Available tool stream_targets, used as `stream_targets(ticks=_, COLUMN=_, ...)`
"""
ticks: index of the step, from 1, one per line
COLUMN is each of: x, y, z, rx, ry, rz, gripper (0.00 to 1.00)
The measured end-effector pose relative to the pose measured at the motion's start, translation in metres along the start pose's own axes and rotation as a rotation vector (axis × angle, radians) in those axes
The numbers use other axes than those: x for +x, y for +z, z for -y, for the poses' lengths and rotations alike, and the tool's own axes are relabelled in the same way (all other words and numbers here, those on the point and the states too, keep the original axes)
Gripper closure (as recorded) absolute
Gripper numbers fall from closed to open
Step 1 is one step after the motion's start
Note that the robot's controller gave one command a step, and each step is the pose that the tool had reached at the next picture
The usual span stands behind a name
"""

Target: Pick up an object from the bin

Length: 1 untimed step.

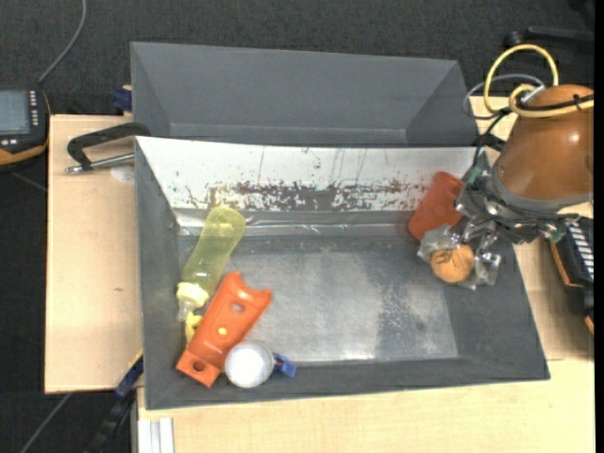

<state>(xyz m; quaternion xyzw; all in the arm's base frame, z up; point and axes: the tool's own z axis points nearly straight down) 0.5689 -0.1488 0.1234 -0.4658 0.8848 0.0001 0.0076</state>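
At left we saw one yellow-green bottle (213, 245), one orange plastic tool (226, 324) and one white ball (248, 364), probably nudged into a heap; far right, the gripper (477, 248) hung at one brown wrapped lump (451, 262), beside one red-orange piece (434, 208); whether it was parted or closed, we couldn't tell.
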Motion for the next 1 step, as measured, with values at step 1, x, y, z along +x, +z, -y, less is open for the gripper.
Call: stream_targets(ticks=1, x=-0.01, y=-0.0126, z=0.0085, rx=0.017, ry=0.0, rz=0.007, gripper=1.0)
